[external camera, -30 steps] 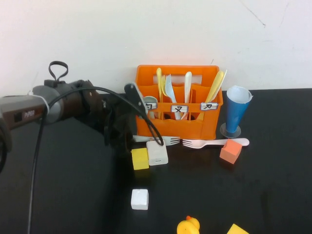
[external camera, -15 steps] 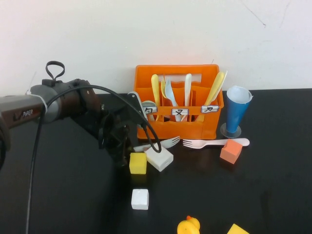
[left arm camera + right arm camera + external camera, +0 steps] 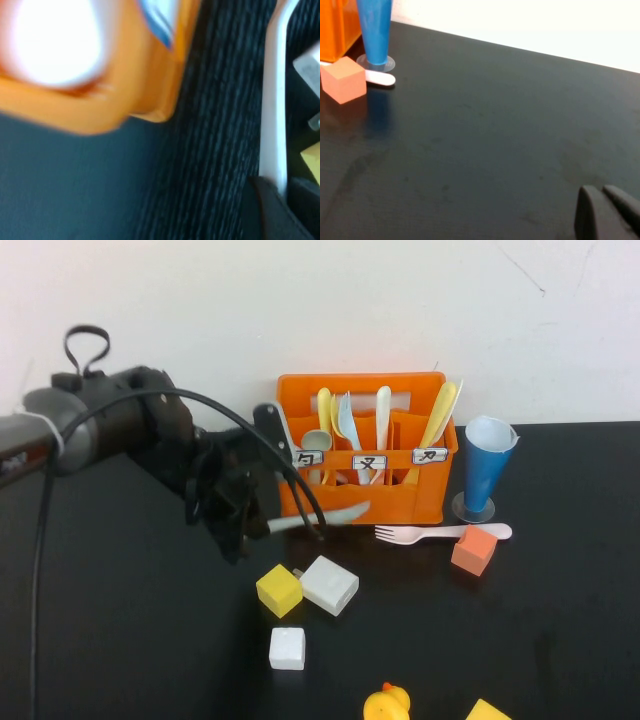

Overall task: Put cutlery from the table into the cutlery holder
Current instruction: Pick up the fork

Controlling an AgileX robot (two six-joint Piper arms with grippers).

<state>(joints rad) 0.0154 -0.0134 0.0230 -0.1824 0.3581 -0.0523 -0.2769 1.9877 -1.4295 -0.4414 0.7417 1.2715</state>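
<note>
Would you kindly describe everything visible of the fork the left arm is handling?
The fork is pale, whitish plastic, slim and slightly curved. It is lifted off the table, lying roughly level in front of the orange holder, tines pointing toward the robot's right. The left claw is shut on its handle end. In the left wrist view the handle runs straight out from the claw. Nothing else touches it.

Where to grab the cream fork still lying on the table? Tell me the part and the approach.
Take the cream fork by its rounded handle end, from above: it lies flat, tines toward the left claw, which already holds a whitish fork. The orange cube crowds its near side.
</note>
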